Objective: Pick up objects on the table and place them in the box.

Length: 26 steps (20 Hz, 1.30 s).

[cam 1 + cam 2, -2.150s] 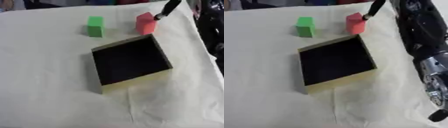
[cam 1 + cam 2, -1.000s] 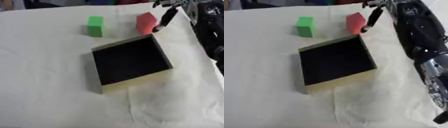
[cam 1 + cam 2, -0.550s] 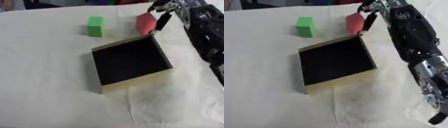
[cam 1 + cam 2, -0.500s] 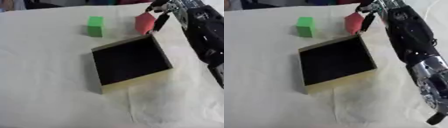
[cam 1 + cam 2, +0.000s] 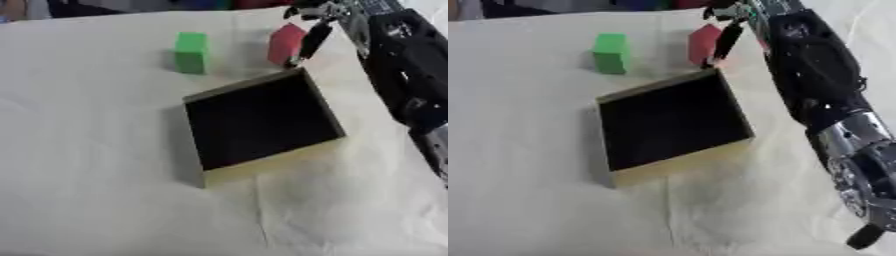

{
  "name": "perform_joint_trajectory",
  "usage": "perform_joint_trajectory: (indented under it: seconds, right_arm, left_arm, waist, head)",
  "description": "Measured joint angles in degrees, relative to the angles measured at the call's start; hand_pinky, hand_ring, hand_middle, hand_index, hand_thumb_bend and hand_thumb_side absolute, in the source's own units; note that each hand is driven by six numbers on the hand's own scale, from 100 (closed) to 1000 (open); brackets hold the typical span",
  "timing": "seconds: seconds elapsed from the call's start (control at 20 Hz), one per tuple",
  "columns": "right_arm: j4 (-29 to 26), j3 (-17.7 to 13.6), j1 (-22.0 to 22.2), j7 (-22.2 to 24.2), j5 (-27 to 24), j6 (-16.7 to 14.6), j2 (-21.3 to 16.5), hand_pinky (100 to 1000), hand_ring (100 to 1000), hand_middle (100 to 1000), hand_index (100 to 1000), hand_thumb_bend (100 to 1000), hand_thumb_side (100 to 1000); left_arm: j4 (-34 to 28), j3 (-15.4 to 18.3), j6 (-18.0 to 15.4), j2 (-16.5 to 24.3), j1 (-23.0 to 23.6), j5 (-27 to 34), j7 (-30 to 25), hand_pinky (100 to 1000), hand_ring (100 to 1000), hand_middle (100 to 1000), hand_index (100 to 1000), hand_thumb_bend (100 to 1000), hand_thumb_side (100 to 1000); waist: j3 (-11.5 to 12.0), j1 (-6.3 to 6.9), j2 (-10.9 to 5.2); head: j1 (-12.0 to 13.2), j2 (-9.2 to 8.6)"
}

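Left eye view shows the red block (image 5: 284, 44) standing near the table's (image 5: 87, 150) far edge, a plain, matte, upright brick shape with no marks or writing on the faces I can see. It looks tipped a little, its top leaning toward the right side of the table. The right robot hand (image 5: 311, 31) is at that side of it: a dark finger (image 5: 309, 42) slants down along the block's right face with its tip near the base, and another part of the hand sits up by the block's top corner. Whether those fingers really pinch the block or only lie against it, I cannot tell. The black arm runs back along the table's right edge.

A green block (image 5: 191, 52) stands to the left of the red one, well apart from it, also plain and unlabelled.

Just nearer than both blocks sits the box (image 5: 262, 165), open-topped, dark inside with pale tan walls, turned askew so one corner points at the red block. Nothing lies in it, and no lettering shows on its sides. A cream cloth, creased toward the near edge, covers the table.
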Motion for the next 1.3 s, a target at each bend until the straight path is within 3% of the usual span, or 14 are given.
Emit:
perform_joint_trajectory:
  seconds: [0.55,0.8,0.85,0.9,0.95,1.05,1.1,1.3]
  right_arm:
    - [1.65,-0.7,0.0,-0.02,1.98,1.32,1.38,857,939,937,1000,523,567]
    - [1.69,-1.02,0.04,-2.24,1.99,1.75,2.04,750,815,813,1000,316,468]
    - [1.69,-1.04,0.07,-3.11,1.9,1.73,2.1,739,798,791,979,286,454]
    - [1.69,-1.06,0.19,-4.12,1.71,1.72,2.19,694,723,719,910,161,364]
    - [1.69,-1.13,0.35,-5.4,1.28,1.74,2.33,691,709,709,904,135,341]
    - [1.68,-1.2,0.51,-8.06,-0.08,1.87,2.51,680,690,696,871,134,301]
    - [1.66,-1.2,0.51,-9.33,-0.66,2.01,2.51,671,683,698,782,164,256]
    - [1.65,-1.0,0.51,-13.17,-1.3,2.85,2.51,668,681,708,692,184,213]
  left_arm:
    - [0.0,0.0,-0.11,-0.48,0.0,0.02,0.15,752,642,682,874,147,816]
    - [0.0,0.0,-0.11,-0.5,0.0,0.03,0.16,751,642,682,873,144,815]
    - [0.0,0.0,-0.11,-0.5,0.0,0.03,0.16,751,642,681,872,143,815]
    - [0.0,0.0,-0.11,-0.5,0.0,0.04,0.16,751,643,681,872,144,813]
    - [0.0,0.0,-0.11,-0.5,0.0,0.04,0.16,751,643,682,872,143,813]
    - [0.0,0.0,-0.11,-0.5,-0.01,0.04,0.16,751,643,681,872,143,810]
    - [0.0,0.0,-0.11,-0.5,-0.01,0.04,0.16,751,643,681,871,143,808]
    - [0.0,0.0,-0.12,-0.5,-0.07,0.04,0.15,751,643,680,871,145,807]
  waist:
    - [0.38,0.05,0.1]
    - [0.5,0.1,0.24]
    - [0.5,0.11,0.29]
    - [0.51,0.13,0.33]
    - [0.51,0.14,0.34]
    - [0.54,0.16,0.34]
    - [0.55,0.16,0.34]
    - [0.55,0.15,0.34]
  head:
    - [-0.26,-0.01]
    - [-0.46,-0.02]
    - [-0.55,-0.02]
    - [-0.59,-0.02]
    - [-0.61,-0.02]
    - [-0.64,-0.02]
    - [-0.65,-0.02]
    - [-0.7,-0.04]
